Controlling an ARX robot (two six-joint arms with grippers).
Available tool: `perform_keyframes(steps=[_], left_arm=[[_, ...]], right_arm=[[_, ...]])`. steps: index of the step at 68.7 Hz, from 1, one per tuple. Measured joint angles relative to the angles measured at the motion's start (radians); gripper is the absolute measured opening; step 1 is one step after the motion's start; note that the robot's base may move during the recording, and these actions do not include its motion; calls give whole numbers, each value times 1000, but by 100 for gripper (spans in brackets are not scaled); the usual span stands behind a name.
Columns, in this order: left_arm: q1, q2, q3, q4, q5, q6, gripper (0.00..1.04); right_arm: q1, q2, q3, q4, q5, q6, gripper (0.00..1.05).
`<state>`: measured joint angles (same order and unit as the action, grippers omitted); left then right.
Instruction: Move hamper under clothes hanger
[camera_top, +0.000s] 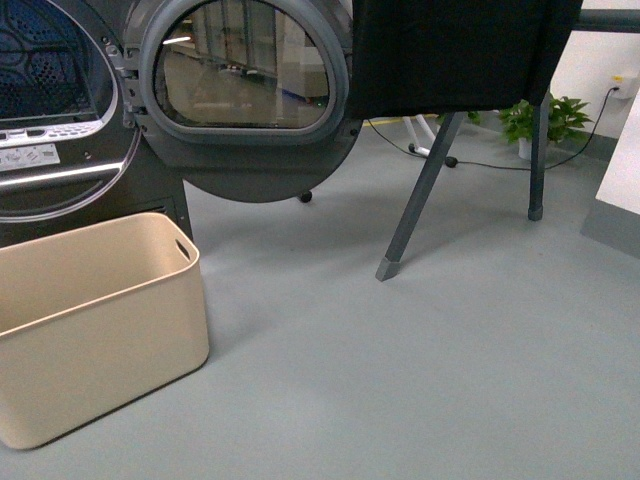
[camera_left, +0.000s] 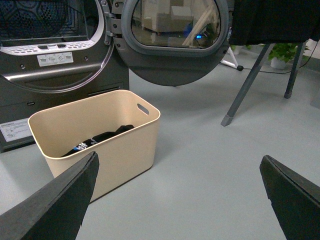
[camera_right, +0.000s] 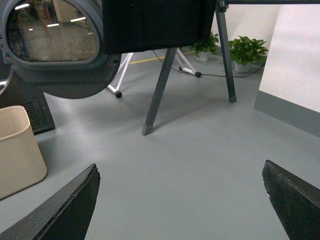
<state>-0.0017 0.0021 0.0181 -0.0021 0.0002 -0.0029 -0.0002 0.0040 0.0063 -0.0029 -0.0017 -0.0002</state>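
The beige hamper (camera_top: 100, 330) stands on the grey floor at the lower left, in front of the dryer. It also shows in the left wrist view (camera_left: 107, 145) with dark clothes inside, and its end shows in the right wrist view (camera_right: 17, 150). The dark grey clothes hanger (camera_top: 425, 195) stands at the upper right with a black cloth (camera_top: 450, 50) hung over it; its legs show in the left wrist view (camera_left: 247, 82) and the right wrist view (camera_right: 160, 87). My left gripper (camera_left: 180, 172) is open and empty, to the right of the hamper. My right gripper (camera_right: 181, 175) is open and empty over bare floor.
A grey dryer (camera_top: 70, 120) with its round door (camera_top: 245, 90) swung open stands at the back left. A potted plant (camera_top: 545, 120), a cable and a white wall edge (camera_top: 620, 190) are at the right. Grey floor (camera_top: 400, 370) lies between hamper and hanger.
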Motion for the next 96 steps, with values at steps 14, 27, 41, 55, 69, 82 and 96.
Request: perform_keyframes(steps=[14,27,41,55,69,82,96], left_arm=[[0,0,0,1,0,0,98],[0,-1,0,0,0,0,98],[0,-2,0,0,0,0,98],[0,-2,0,1,-1,0,98],[0,0,0,0,0,0,98],[0,0,0,0,0,0,98],[0,0,0,1,3,0,98]], right_arm=[[0,2,0,0,0,0,97],[0,0,0,0,-2,0,97],[0,0,0,-1,0,0,97],[0,0,0,0,0,0,97],[0,0,0,-1,0,0,97],[1,0,0,-1,1,0,97],[0,0,0,-1,8,0,97]])
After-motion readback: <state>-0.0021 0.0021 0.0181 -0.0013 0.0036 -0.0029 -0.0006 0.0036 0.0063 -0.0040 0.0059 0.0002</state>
